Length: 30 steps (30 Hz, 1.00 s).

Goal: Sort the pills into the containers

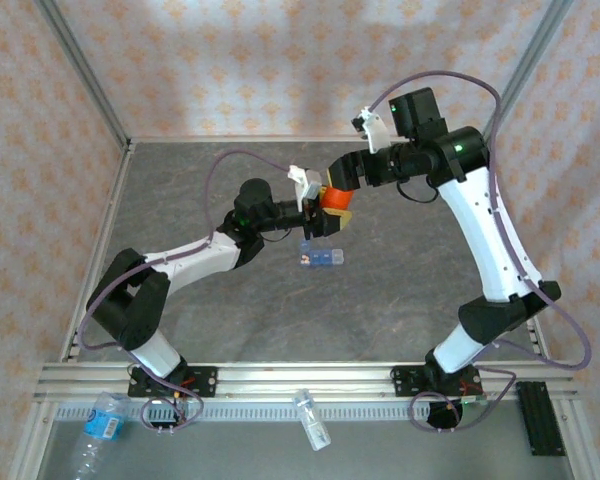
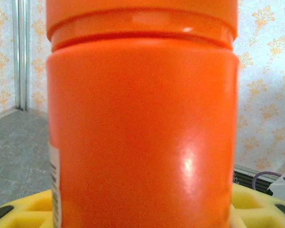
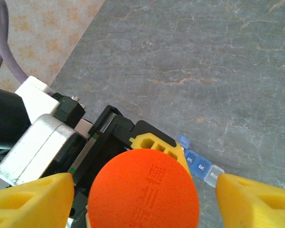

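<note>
The left gripper (image 1: 323, 207) is clamped on the orange vial (image 2: 142, 133), holding it upright. The right gripper (image 3: 143, 198) hangs over its cap (image 3: 142, 183) with the jaws released, one finger on each side and neither touching. The step looks like uncapping. To do it well, centre the fingers on the cap first and close squarely on its rim. Then twist while the left gripper holds firm, keeping the vial upright so no pills spill. The organizer (image 1: 320, 256) lies flat on the table (image 1: 410, 280), just near of the vial and about mid-table between the arms. Its long axis runs left to right, the right end a touch nearer, and its lettered tops face up
</note>
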{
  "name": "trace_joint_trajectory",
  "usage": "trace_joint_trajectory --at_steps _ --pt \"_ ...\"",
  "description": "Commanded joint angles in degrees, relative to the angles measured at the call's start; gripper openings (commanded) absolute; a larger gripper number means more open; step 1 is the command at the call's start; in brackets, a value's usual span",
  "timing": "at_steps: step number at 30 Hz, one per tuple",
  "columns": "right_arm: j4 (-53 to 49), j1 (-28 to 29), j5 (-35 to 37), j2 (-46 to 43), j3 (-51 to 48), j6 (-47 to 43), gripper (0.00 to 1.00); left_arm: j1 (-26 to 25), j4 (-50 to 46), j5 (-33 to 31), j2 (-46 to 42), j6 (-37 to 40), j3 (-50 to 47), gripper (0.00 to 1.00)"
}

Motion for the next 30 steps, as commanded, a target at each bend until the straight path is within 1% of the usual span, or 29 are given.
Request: trace_joint_trajectory --at_steps 1,7,12,15,19,20,25,30 --pt "-0.74 -0.49 -0.91 -0.47 -0.21 -1.00 0.74 0.17 1.85 1.67 0.26 -0.52 1.81 0.00" --pt "-0.28 -0.70 -1.09 -0.73 -1.16 -0.73 0.66 0.18 2.02 1.41 0.38 -0.41 1.81 0.00" --pt "-0.05 -0.71 -2.65 -1.06 -2.81 -0.38 0.50 0.25 2.24 0.65 0.52 -0.34 1.98 0.00" --pt "2.42 -0.71 -2.63 -1.81 -6.08 2.28 0.45 0.19 2.16 -1.27 0.27 0.17 1.90 0.00" --pt "8.18 -0.62 -0.86 -3.18 -12.17 9.06 0.34 0.14 2.49 -6.65 -1.12 2.63 0.59 0.00" --pt "9.83 -0.51 -0.18 -3.39 -13.86 11.25 0.33 0.02 2.78 -8.42 -1.55 3.30 0.06 0.00" --pt "17.61 2.15 7.51 -4.46 -20.71 22.02 0.32 -1.14 3.63 -16.60 -3.32 7.68 -2.35 0.00" --pt "21.42 5.80 14.04 -3.50 -22.55 28.96 0.32 -3.76 2.11 -24.76 -4.29 13.80 -3.72 0.00"
